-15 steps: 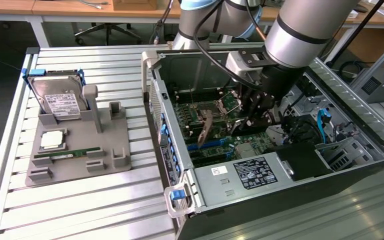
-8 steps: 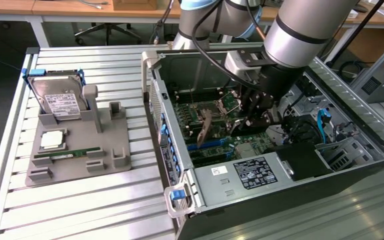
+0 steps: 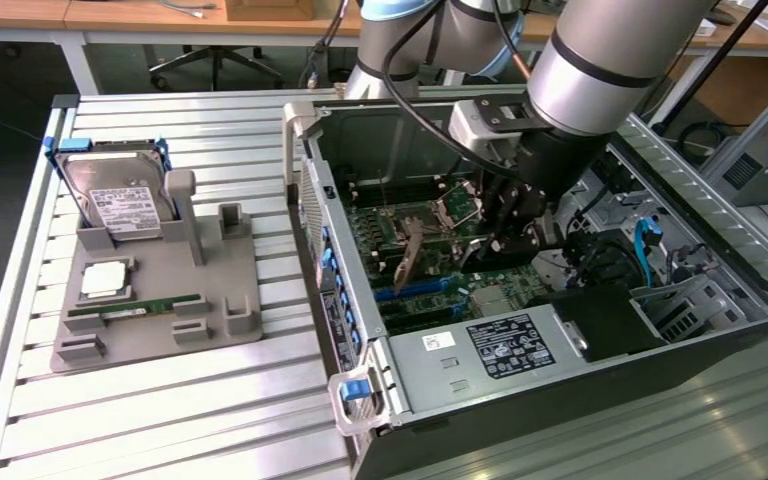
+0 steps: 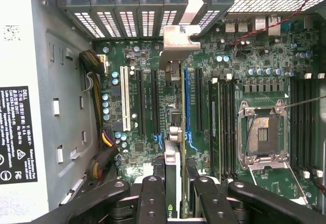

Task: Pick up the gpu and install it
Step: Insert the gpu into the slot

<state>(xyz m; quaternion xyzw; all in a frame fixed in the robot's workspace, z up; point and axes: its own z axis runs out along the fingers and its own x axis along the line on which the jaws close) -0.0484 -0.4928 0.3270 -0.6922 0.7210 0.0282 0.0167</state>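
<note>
**Pincer.** The pincer (image 4: 174,196) is clamped on the gpu (image 4: 172,175). Its two black fingers (image 4: 153,198) press on the flat faces of the board, one on each side, at the end away from the bracket.

**Gpu.** The gpu stands on edge and runs straight out from between the fingers toward the rear wall of the computer case (image 3: 307,170). Its silver bracket (image 4: 178,40) is at the far end, just beside the row of vented slot covers (image 4: 117,23) in that wall.

**Motherboard.** The green motherboard (image 4: 127,56) lies below the gpu. In the wrist view the gpu lines up between a long black slot (image 4: 154,102) and a long blue slot (image 4: 186,107). Whether its lower edge touches either slot cannot be told. A white slot (image 4: 125,99) lies beyond the black one. The processor socket (image 4: 262,132), with its metal frame, lies on the opposite side, past several memory slots.

**Case.** In the exterior view the arm (image 3: 611,60) reaches down into the open case, and the pincer hangs over the middle of the motherboard. A grey power supply (image 3: 498,350) with a black label occupies the near corner of the case.

**Counter.** The case rests on a slatted metal counter (image 3: 157,430). At the exterior view's left, well apart from the pincer, a grey holder (image 3: 157,335) carries three parts:
- a hard drive (image 3: 117,200), leaning in a blue frame
- a processor chip (image 3: 104,282)
- a green memory stick (image 3: 137,305)
</note>
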